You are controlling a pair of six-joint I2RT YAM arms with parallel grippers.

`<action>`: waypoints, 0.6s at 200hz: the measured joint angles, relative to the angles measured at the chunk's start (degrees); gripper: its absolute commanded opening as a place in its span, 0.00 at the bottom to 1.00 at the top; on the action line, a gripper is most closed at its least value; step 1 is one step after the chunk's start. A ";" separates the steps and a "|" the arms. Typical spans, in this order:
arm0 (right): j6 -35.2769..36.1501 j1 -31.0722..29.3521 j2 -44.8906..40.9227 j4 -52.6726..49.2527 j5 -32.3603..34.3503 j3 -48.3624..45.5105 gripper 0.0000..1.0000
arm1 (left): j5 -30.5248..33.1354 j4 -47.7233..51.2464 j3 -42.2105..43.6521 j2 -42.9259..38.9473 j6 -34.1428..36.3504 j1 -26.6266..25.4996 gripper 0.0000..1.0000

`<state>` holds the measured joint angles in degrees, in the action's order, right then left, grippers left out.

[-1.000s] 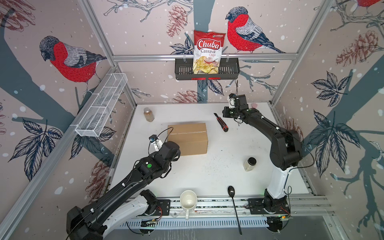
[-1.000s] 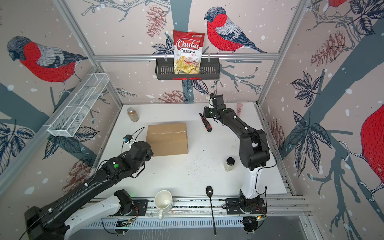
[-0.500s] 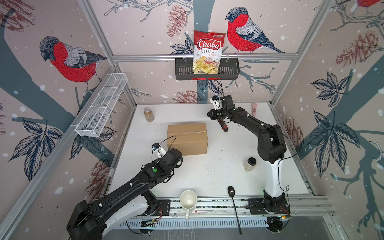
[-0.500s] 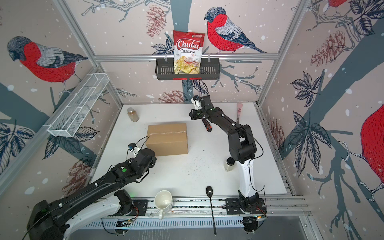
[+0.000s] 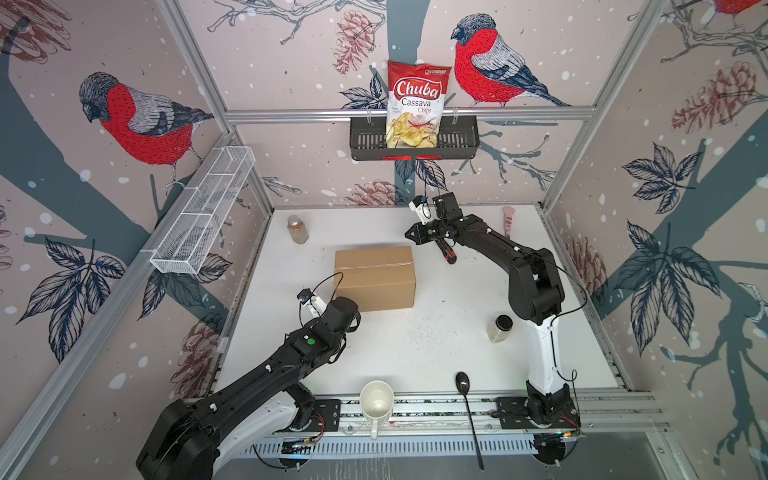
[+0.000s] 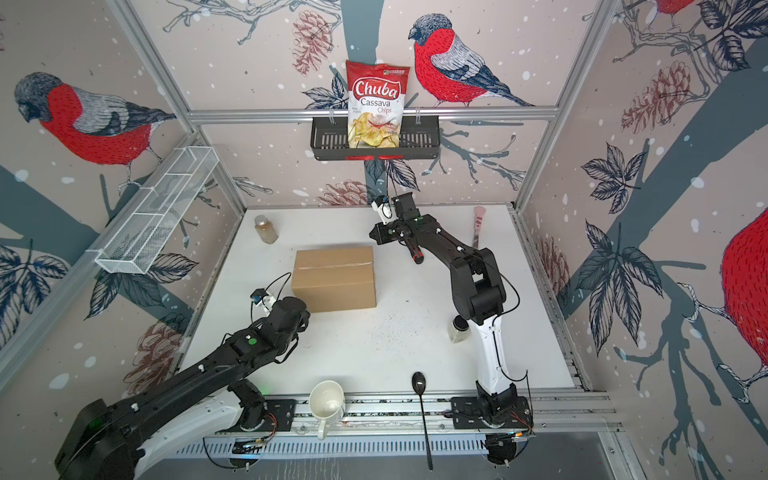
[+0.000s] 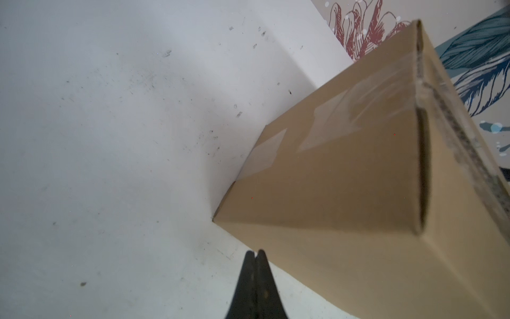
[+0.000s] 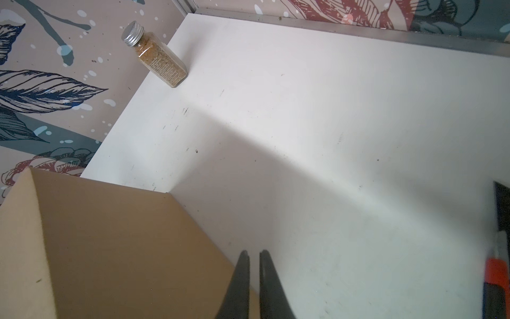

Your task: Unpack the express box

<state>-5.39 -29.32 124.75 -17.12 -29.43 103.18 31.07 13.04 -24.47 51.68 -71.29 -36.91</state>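
The express box (image 5: pixel 374 276) (image 6: pixel 334 276) is a brown cardboard carton, closed, with clear tape on its seams, lying mid-table. In the left wrist view my left gripper (image 7: pixel 255 252) is shut and empty, its tips just off the box (image 7: pixel 345 179) near a lower corner. In both top views that arm's wrist (image 5: pixel 338 318) is at the box's front left corner. My right gripper (image 5: pixel 409 236) (image 6: pixel 372 235) (image 8: pixel 254 252) hovers off the box's back right corner (image 8: pixel 110 248), shut with only a sliver between its fingers and nothing held.
A red-and-black utility knife (image 5: pixel 446 251) (image 8: pixel 496 276) lies under the right arm's wrist. A spice jar (image 5: pixel 298 229) (image 8: pixel 156 59) stands back left and a black-lidded jar (image 5: pixel 500 328) front right. A mug (image 5: pixel 376 401) and spoon (image 5: pixel 467 411) are at the front edge. A chips bag sits in the wall basket (image 5: pixel 457 143).
The right arm swung left from the back of the table to the box's back right corner. The left arm came down lower. Both grippers stayed shut.
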 measured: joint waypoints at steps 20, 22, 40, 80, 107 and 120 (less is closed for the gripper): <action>0.76 -0.35 -1.05 -0.15 -0.37 -2.69 0.03 | -0.63 -1.97 0.11 0.48 1.53 1.66 0.00; 0.79 -0.37 -1.16 -0.17 -0.39 -2.93 0.03 | -0.74 -2.19 0.13 0.59 1.73 1.81 0.00; 1.07 -0.61 -2.84 -0.11 -0.63 -6.16 0.03 | -1.38 -4.17 0.28 1.97 2.80 3.04 0.00; 1.11 -0.66 -7.08 1.03 -0.72 -13.55 0.03 | -2.89 -8.46 0.48 6.21 4.46 4.61 0.00; 1.11 -0.70 -9.57 1.88 -0.72 -17.81 0.03 | -4.00 -10.86 -0.24 9.42 5.97 5.55 0.00; 1.11 -0.76 -10.69 2.29 -0.74 -19.34 0.03 | -4.02 -12.33 -0.59 10.71 6.86 5.92 0.00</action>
<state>-4.27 -30.09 114.06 -14.83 -30.17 83.83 27.05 0.71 -25.06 62.39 -64.42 -30.98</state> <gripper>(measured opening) 0.030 0.048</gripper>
